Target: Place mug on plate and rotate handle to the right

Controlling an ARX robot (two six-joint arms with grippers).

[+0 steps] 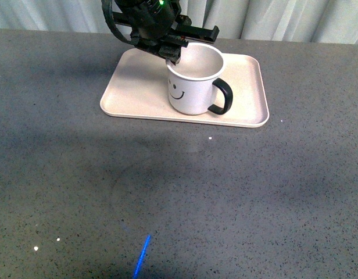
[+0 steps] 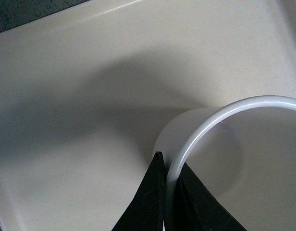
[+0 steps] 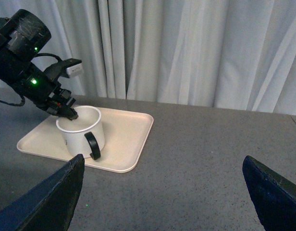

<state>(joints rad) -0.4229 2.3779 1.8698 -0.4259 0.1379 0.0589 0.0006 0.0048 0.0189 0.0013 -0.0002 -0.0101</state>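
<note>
On the far side of a grey speckled counter (image 1: 225, 192), a white mug (image 1: 193, 81) stands upright on a pale pink-beige plate (image 1: 138, 87), right of the plate's middle and near its front rim. The mug's black smiley face looks toward the front camera, and its black handle (image 1: 222, 96) points to the right, angled slightly toward the camera.

The left gripper (image 1: 174, 57) reaches down from above at the mug's rear left. Its jaws are closed on the rim, one black finger (image 2: 148, 202) outside the wall and the other inside. The left wrist view shows the thin white rim of the mug (image 2: 210, 120) pinched between them, over the bare surface of the plate (image 2: 66, 96).

From the right wrist view, the mug (image 3: 80, 130) and its handle (image 3: 92, 144) sit on the plate (image 3: 124, 139) under the left gripper (image 3: 68, 113). The right gripper (image 3: 162, 161) hangs well apart from the plate, over bare counter. Its jaws are spread wide and hold nothing, with one dark finger (image 3: 52, 197) at each lower corner of that view.

White curtains (image 1: 283, 17) hang behind the counter.
</note>
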